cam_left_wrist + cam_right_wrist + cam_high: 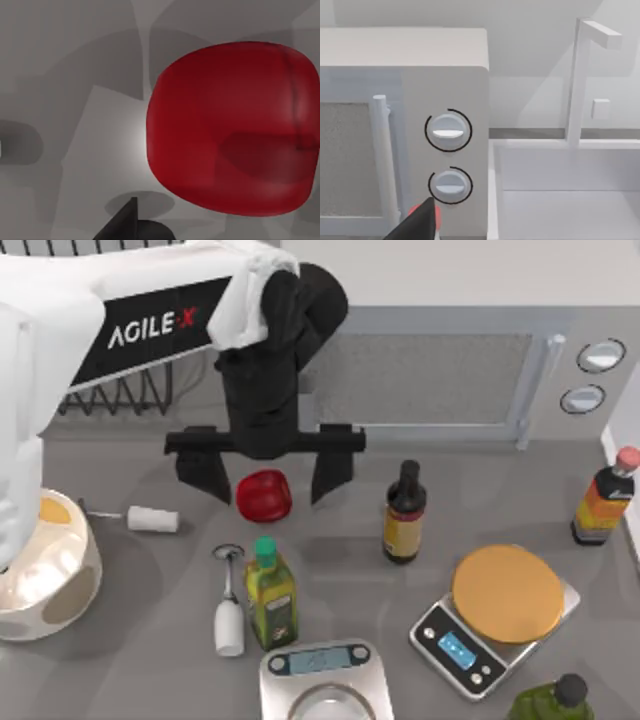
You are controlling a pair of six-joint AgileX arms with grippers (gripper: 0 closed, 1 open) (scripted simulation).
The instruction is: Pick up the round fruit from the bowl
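Presently, items are listed from left to right, each placed relative to the fruit.

Bowl: cream, tan-spotted, well to the left of the fruit; a flat orange piece is seen inside. No fruit is held in it.

Left gripper: hung over the fruit, fingers spread wide to either side, nothing gripped.

Fruit: glossy dark red, rounded yet slightly blocky, with a shallow crease on one side; it is seen on the grey table between the open fingers, apart from both.

Progress: the fruit is judged out of the bowl but not held; closing and lifting remain.

Right arm: parked; a microwave is faced by its wrist camera.
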